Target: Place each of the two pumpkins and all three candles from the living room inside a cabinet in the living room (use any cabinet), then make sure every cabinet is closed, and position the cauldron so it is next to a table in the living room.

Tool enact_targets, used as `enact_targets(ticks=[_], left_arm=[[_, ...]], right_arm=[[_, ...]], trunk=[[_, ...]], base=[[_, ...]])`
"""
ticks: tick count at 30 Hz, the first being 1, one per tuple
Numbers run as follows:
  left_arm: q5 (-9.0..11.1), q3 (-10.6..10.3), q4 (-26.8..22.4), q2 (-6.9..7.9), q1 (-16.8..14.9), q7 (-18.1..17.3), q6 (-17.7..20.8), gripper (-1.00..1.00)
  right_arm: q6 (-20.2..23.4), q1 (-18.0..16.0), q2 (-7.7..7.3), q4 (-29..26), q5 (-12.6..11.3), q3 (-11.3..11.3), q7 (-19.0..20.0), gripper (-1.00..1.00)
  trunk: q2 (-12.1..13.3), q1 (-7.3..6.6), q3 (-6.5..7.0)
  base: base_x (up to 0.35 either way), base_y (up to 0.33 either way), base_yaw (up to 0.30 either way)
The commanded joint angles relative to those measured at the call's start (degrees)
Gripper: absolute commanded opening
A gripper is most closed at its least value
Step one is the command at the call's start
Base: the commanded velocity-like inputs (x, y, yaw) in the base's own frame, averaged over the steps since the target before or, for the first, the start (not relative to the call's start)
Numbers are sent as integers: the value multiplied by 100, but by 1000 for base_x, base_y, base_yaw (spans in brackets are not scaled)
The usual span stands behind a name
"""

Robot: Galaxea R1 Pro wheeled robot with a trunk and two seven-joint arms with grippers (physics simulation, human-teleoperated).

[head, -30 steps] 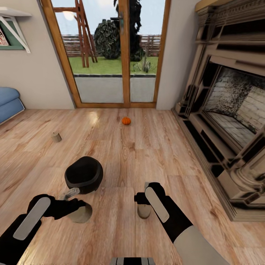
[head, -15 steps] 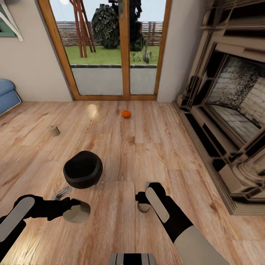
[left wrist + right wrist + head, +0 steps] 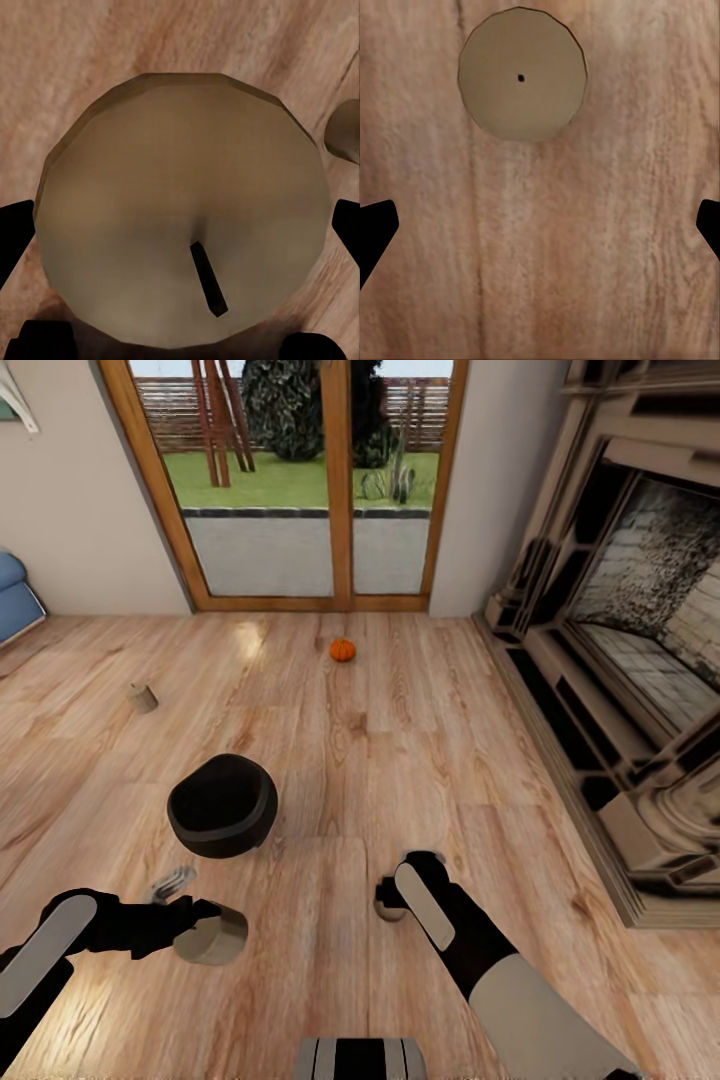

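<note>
Fingers of the left gripper [image 3: 180, 225] clasp a squat whitish-grey candle [image 3: 184, 206]; the right gripper's [image 3: 540, 225] spread fingers hover with a second upright candle [image 3: 522, 73] beyond their tips.

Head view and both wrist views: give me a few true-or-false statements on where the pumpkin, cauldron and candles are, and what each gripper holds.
1. The pumpkin lies on the floor near the glass door. True.
2. The cauldron stands on a table. False: it sits on the floor.
3. The left gripper grips a candle. True.
4. The right gripper grips a second candle. False: it is open, with that candle ungripped on the floor.
</note>
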Motion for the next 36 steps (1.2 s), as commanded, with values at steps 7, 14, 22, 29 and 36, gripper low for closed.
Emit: enact_targets(ticks=[7, 14, 22, 29, 36], left_arm=[[65, -16, -8, -4, -4, 57, -6, -100], [73, -17, -8, -3, -4, 54, -6, -100], [81, -24, -32, -10, -4, 52, -6, -100], [75, -35, -68, -14, -4, 52, -6, -100], [75, -35, -91, -14, -4, 52, -6, -100]], right_arm=[[-10, -68, -3, 56, -56, 13, -58, 100], [-43, -83, 7, 61, -56, 13, -36, 100], [-80, -84, 6, 62, -56, 13, -8, 100], [-82, -84, 2, 62, -56, 13, -6, 100], [-82, -84, 2, 56, -56, 13, 1, 100]], trunk=[[-12, 17, -160], [-21, 35, -315], [-22, 37, -337], [-22, 37, -337], [-22, 37, -337]], base=[[0, 0, 0], [0, 0, 0], [0, 0, 0], [119, 25, 0], [77, 19, 0]])
